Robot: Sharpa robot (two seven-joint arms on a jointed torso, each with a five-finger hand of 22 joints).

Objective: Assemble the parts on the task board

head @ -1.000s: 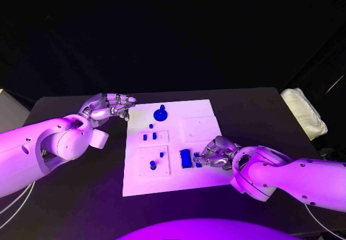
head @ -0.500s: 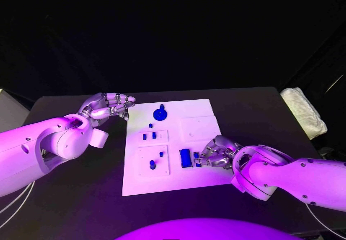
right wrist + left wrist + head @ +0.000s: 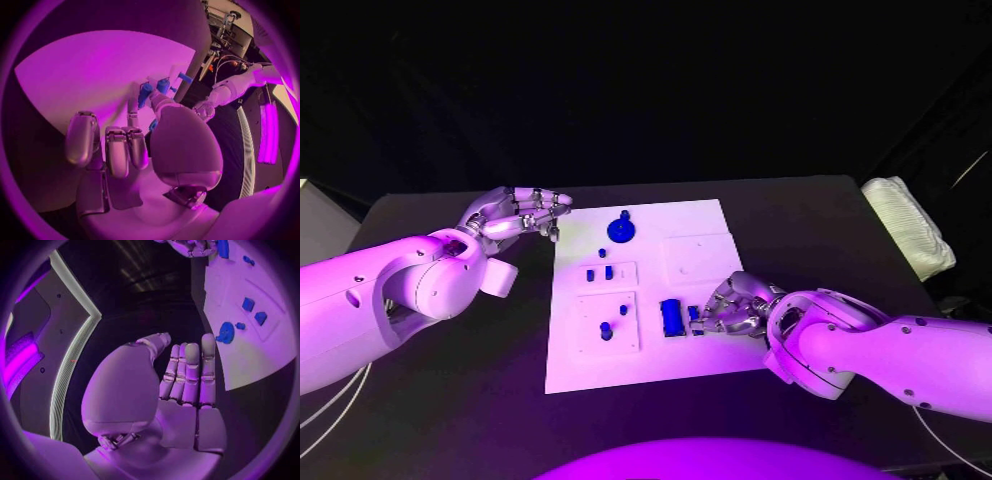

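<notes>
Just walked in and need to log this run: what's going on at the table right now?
The robot is assembling small blue parts on the white task board. Its right hand is down at the board's right side, fingers at a small blue part; whether it grips it is unclear. The left hand holds nothing, beside the board's far left corner. A round blue part sits near the far edge.

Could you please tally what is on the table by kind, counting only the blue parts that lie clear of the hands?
Task board: 1
Blue parts clear of the hands: 7 (any under the right hand's fingers left out)
White bundle at the table's edge: 1
Hands, left hand and right hand: 2
Total: 11
</notes>
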